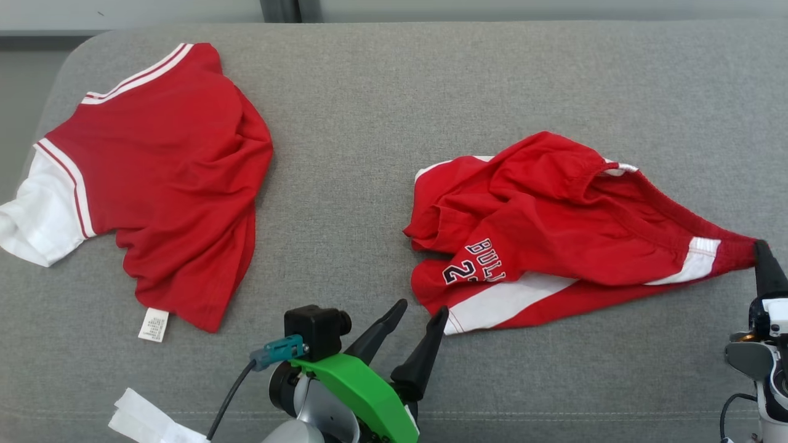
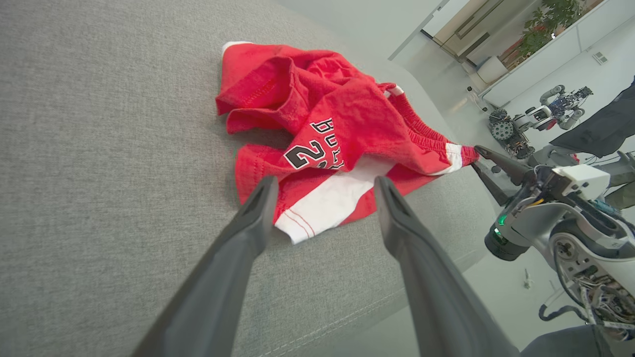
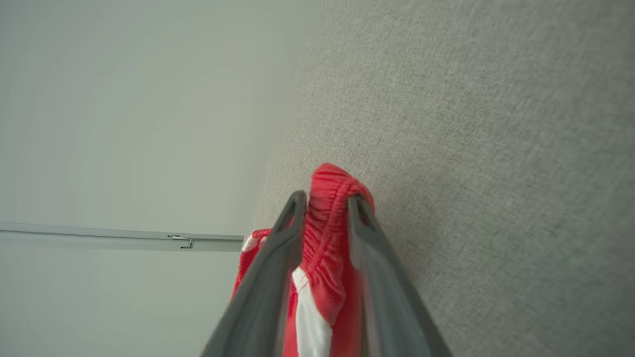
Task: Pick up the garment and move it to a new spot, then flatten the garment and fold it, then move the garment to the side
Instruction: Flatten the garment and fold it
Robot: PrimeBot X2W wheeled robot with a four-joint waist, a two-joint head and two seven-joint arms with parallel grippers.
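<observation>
Shorts stretch sideways from our released left end effector beside the hem to our right end effector straddling the waistband, though we cannot tell whether it grips.

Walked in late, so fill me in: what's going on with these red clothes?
A two-armed robot is working on the crumpled red shorts on a grey cushion. The right gripper has the waistband corner between its fingers; whether it grips is unclear. The left gripper is open beside the white-striped hem. A red shirt lies apart.
</observation>
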